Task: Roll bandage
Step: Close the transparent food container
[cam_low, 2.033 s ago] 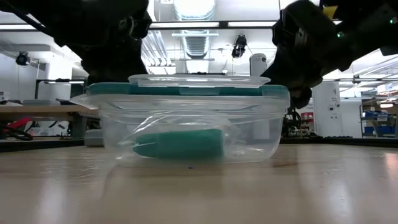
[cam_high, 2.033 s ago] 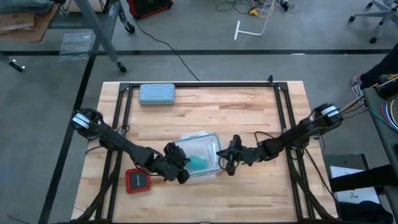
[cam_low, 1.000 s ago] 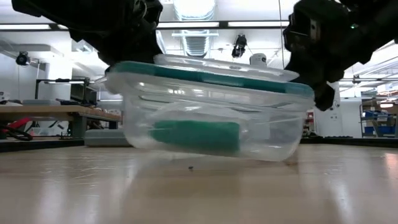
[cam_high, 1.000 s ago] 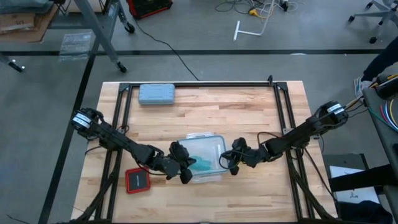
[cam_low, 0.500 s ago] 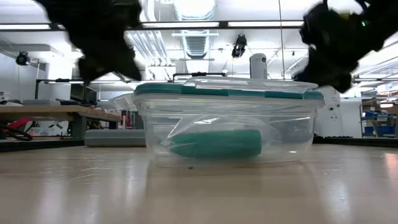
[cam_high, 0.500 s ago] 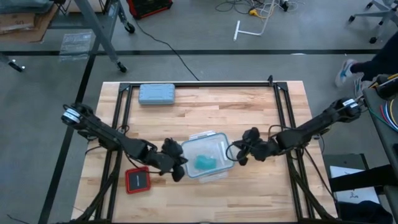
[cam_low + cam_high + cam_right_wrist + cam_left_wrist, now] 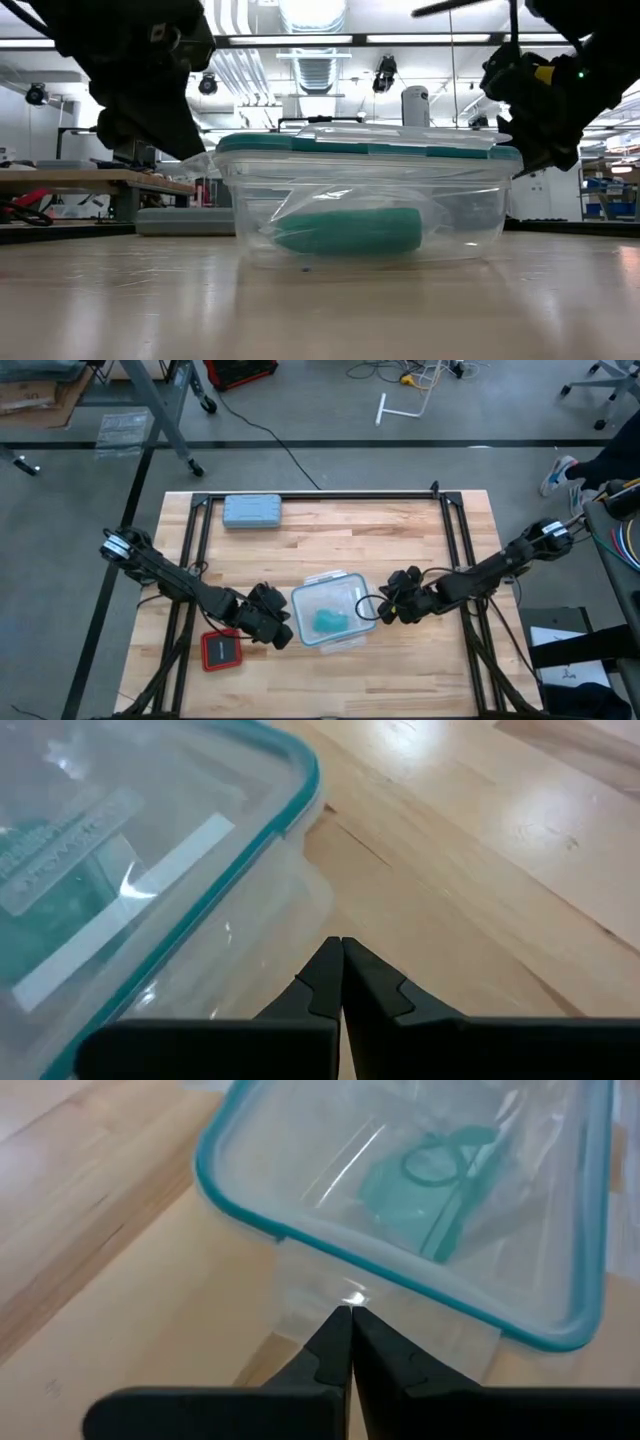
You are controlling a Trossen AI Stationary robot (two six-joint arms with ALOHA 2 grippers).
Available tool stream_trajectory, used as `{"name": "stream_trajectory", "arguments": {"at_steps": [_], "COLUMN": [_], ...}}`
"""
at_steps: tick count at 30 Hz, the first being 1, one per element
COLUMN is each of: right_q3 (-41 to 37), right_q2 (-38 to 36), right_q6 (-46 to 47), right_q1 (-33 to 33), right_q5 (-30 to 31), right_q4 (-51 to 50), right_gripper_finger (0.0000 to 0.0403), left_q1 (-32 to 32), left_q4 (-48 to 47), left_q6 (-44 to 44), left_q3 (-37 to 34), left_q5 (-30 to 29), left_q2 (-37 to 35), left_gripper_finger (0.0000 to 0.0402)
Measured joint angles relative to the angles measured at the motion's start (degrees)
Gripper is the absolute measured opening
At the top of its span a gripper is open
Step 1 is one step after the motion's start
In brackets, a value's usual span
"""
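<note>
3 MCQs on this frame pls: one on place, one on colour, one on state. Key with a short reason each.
1. Where is the bandage?
A. on the bare table
B. inside the clear container
C. on the grey-blue case

2. What colour is the container's rim?
A. teal
B. red
C. yellow

3. How is the left hand?
A. shut on the bandage
B. wide open
C. shut, holding nothing

Key: B, low view shows it behind the clear wall; A, teal band rings the lid; C, left wrist view shows fingers meeting, empty.
</note>
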Motion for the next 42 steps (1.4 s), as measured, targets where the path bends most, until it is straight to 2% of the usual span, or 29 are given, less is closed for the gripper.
{"name": "stream_trajectory", "arguments": {"at_steps": [8, 16, 19, 21, 23, 26, 29, 33, 35, 38, 42], "right_q3": [0.89, 0.91, 0.91, 0.42, -0.72, -4.02, -5.83, -4.76, -3.81, -2.23, -0.21], "right_q2": [0.88, -6.12, -8.27, -7.99, -5.51, 0.86, 8.13, 16.05, 18.34, 18.9, 15.19], "right_q6": [-0.65, 2.37, -2.14, -7.24, -12.24, -18.63, -17.65, -9.09, -6.97, -8.62, -15.56], "right_q1": [-0.24, 0.98, 2.27, 3.53, 4.69, 7.36, 8.87, 8.76, 8.79, 8.76, 8.39], "right_q5": [-0.29, 4.98, 6.53, 6.8, 6.92, 6.02, 4.15, 2.82, 2.45, 0.9, -0.79], "right_q4": [-0.1, -3.04, 2.07, 10.22, 20.75, 36.79, 47.14, 49.46, 50.38, 49.69, 45.21], "right_gripper_finger": [0.0, 0.0, 0.0, 0.0, 0.0, 0.0, 0.0, 0.0, 0.0, 0.0, 0.0], "left_q1": [0.4, 0.42, 0.42, 0.39, 0.39, 0.52, 0.54, 0.72, 0.96, 1.01, 1.01], "left_q4": [3.65, 3.21, 3.24, 4.07, 7.98, 20.0, 26.24, 24.85, 24.57, 25.16, 25.25], "left_q6": [1.5, 1.61, 2.91, 5.71, 9.48, 16.08, 20.74, 19.89, 17.91, 16.27, 16.03], "left_q3": [-0.02, -0.02, 0.12, 0.63, 0.71, 0.44, 0.31, 0.26, 0.17, 0.52, 0.55], "left_q5": [-0.03, 1.93, 1.91, 1.85, 1.15, 0.25, 0.38, 0.79, 2.81, 4.49, 4.86], "left_q2": [0.74, -0.73, -2.8, -3.61, -3.83, -1.93, 2.15, 6.83, 8.71, 10.16, 10.16], "left_gripper_finger": [0.0001, 0.0003, 0.0001, 0.0003, 0.0006, 0.0005, 0.0001, 0.0004, 0.0006, 0.0004, 0.0001]}}
